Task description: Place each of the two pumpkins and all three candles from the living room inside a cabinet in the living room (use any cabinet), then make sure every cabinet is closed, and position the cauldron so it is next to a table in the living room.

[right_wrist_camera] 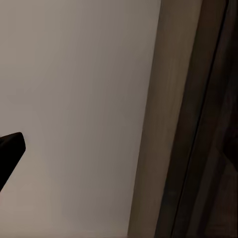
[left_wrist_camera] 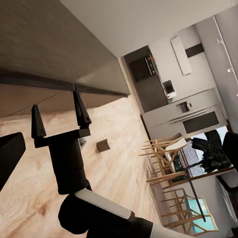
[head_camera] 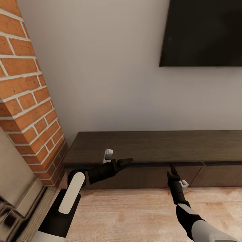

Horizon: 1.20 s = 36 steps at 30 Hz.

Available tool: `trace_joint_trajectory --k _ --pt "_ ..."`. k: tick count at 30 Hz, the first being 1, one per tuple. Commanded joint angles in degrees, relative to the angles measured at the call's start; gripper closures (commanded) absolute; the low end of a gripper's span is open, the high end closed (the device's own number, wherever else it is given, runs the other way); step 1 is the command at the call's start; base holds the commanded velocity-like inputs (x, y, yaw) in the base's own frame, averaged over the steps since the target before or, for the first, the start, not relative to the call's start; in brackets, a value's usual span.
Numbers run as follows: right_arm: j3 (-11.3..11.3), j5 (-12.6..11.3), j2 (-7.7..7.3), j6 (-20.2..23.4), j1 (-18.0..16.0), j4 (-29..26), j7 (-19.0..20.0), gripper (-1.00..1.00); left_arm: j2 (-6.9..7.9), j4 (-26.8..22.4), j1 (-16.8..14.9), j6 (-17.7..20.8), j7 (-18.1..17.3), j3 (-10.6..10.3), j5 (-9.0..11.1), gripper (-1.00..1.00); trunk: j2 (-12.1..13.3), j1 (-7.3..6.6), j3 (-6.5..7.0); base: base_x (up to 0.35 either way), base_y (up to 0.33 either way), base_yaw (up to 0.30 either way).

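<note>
A: What stands ahead of the robot?

B: One long, low dark-brown wooden cabinet (head_camera: 158, 148) runs along the far pale wall, its flat drawer fronts shut, so what it holds cannot be seen. Its top is bare wood. A brick column (head_camera: 27, 97) rises at the left, and one black flat screen (head_camera: 201, 32) hangs on the wall at the upper right

A: And the two arms?

B: The left gripper (head_camera: 126, 162) reaches rightward at the cabinet's front edge; the left wrist view shows its fingers are spread. The right gripper (left_wrist_camera: 58, 119) points up at the drawer fronts, and the left wrist view shows its two pointed black fingers (left_wrist_camera: 37, 123) apart with nothing between them

A: Any task pieces on the floor?

B: One small dark squat cylinder (left_wrist_camera: 103, 145) sits on the light wood floor (head_camera: 134, 215) near the cabinet, beyond the right gripper; it is too small to say for certain that it is a candle. Far off, wooden dining chairs (left_wrist_camera: 166, 153) stand by a table
</note>
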Motion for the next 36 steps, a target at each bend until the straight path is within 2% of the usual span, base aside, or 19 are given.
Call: trace_joint_trajectory --k 1,9,14,36 --pt "0.04 0.05 0.00 -0.26 -0.03 0.04 0.11 -1.00 -0.03 0.00 -0.03 0.20 -0.39 0.07 -0.32 -1.00 -0.04 0.01 -0.28 0.000 0.000 0.000" --pt "0.04 0.05 0.00 -0.27 -0.03 0.04 0.08 -1.00 -0.03 0.04 -0.03 0.20 -0.38 -1.30 -0.32 -1.00 -0.15 0.22 -2.05 0.000 0.000 0.000" --pt "0.04 0.05 -0.02 -0.27 -0.03 0.04 0.08 -1.00 -0.03 0.08 -0.03 0.20 -0.38 -1.44 -0.33 -1.00 -0.21 0.35 -3.16 0.000 0.000 0.000" --pt "0.04 0.05 -0.05 -0.34 -0.03 0.04 0.11 -1.00 -0.03 0.05 -0.03 0.20 -0.39 -1.58 -0.38 -1.00 -0.21 0.35 -3.16 0.000 0.000 0.000"
